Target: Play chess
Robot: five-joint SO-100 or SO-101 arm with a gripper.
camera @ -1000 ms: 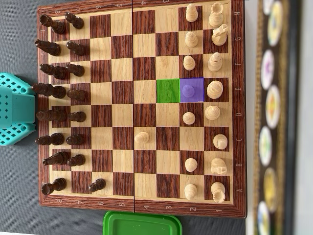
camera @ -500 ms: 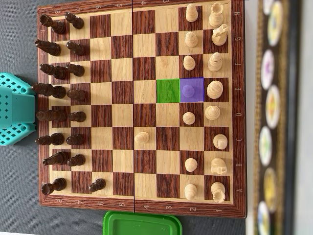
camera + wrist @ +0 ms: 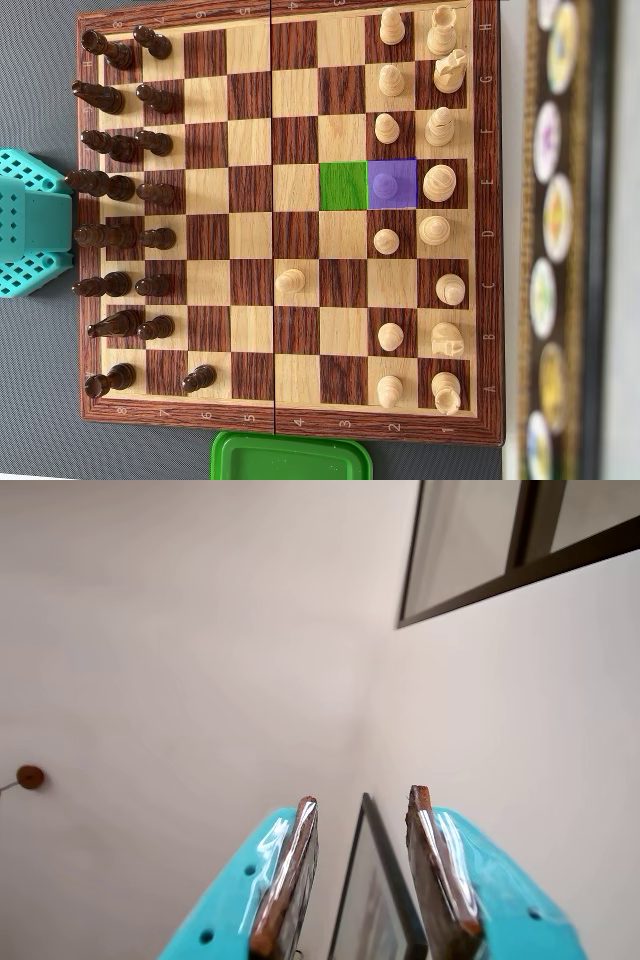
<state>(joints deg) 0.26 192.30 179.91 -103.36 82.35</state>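
Item: gripper [image 3: 360,880], teal, wrist view. Jaws parted a little, nothing between them; aimed up at a wall and window frame, not at the board.

Item: chessboard [image 3: 290,425], overhead view. Light pawn [image 3: 384,184] under a purple-tinted square; green-tinted square [image 3: 343,186] just left of it, bare. Likely move: pawn 1 square left.

Relation: teal arm base [image 3: 30,222] sits off the board's left edge, so pawn lies far across, right of it.

Obstacles: dark pieces [image 3: 120,185] in 2 files beside the base; neighbouring light pawns [image 3: 386,128] close.
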